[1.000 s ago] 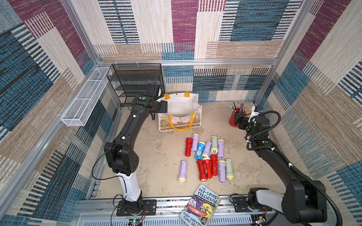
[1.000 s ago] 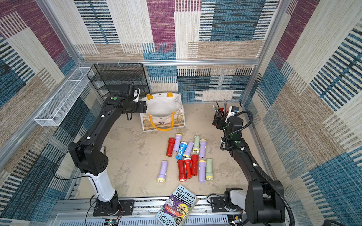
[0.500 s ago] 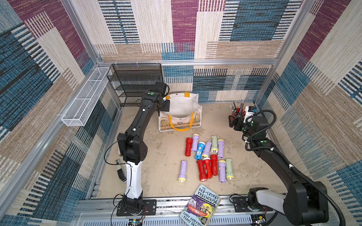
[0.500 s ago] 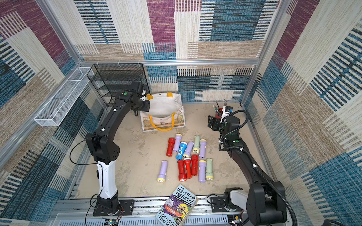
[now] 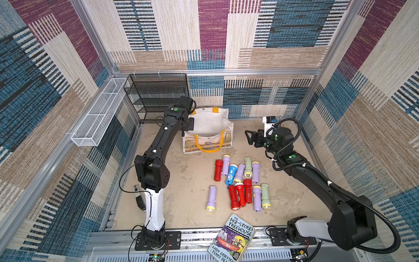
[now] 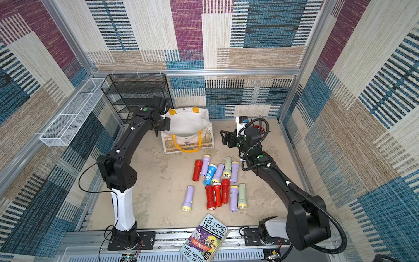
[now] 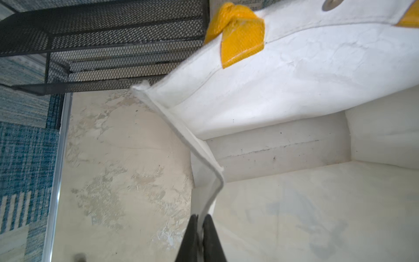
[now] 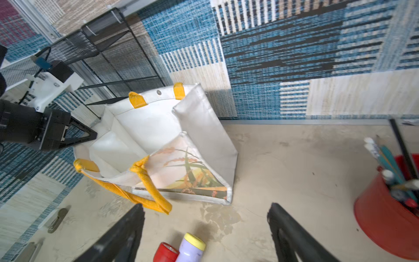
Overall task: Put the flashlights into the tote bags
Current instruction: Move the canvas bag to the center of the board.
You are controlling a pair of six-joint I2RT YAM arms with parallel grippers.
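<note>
The left tool [image 7: 200,219] is closed, pinching the side rim of the white boxy fabric tote bag with yellow handles [image 5: 209,127], apparently to hold its mouth open for loading. The right tool [image 8: 205,207] hovers wide and empty beside the bag. About a dozen stubby red, lilac, green and blue plastic flashlights [image 5: 240,181] lie clustered on the mottled beige counter [image 5: 181,177], and none shows inside the bag. Woven patchwork wall panels [image 5: 204,34] enclose the space.

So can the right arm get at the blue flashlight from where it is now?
Probably yes. The right gripper is open, holds nothing, and nothing stands between it and the blue flashlight. Lilac flashlights lie close on both sides, so room for the gripper looks tight.
</note>
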